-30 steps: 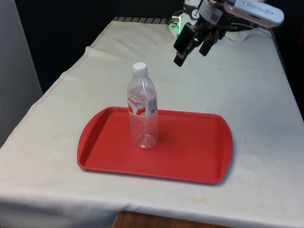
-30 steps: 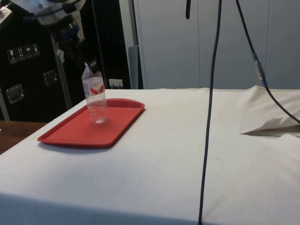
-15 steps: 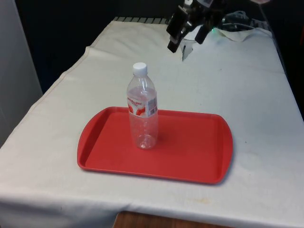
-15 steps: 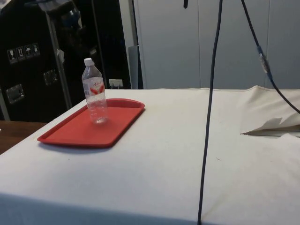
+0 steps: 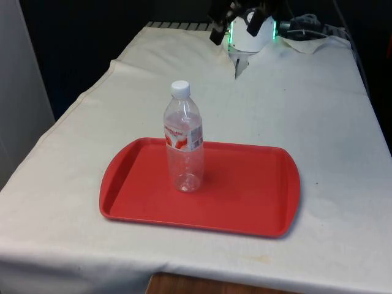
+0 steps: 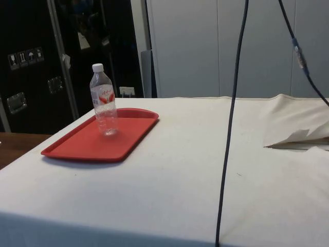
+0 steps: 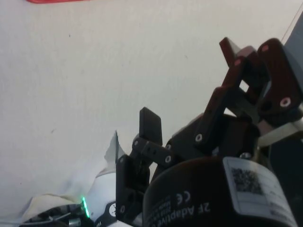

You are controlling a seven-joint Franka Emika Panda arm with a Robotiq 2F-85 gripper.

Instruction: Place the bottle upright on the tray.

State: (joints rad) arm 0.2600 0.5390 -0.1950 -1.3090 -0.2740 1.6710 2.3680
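**Bottle standing upright on the red tray, gripper well away**

A clear plastic bottle [image 5: 184, 144] with a white cap and a red-and-white label is standing upright on the red tray [image 5: 257, 202], and nothing is touching it. On the tray, the bottle is sitting toward the front view's left, about midway between the tray's far rim and its near rim. It is looking empty; no liquid is showing inside. In the side view the bottle [image 6: 104, 107] is likewise standing straight on the tray [image 6: 82, 146], and it is the one thing the tray is holding.

The tray is lying flat on the white cloth [image 5: 318, 122] covering the table, close to the table's near edge.

The gripper [image 5: 236, 21] is hanging high above the cloth, well beyond the tray's far rim and well apart from the bottle. In the wrist view the gripper [image 7: 194, 101] is showing its two black fingers spread apart with nothing between them, the white cloth [image 7: 118, 61] lying beyond.

A dark cable [image 6: 231, 123] is hanging down in the foreground of the side view.
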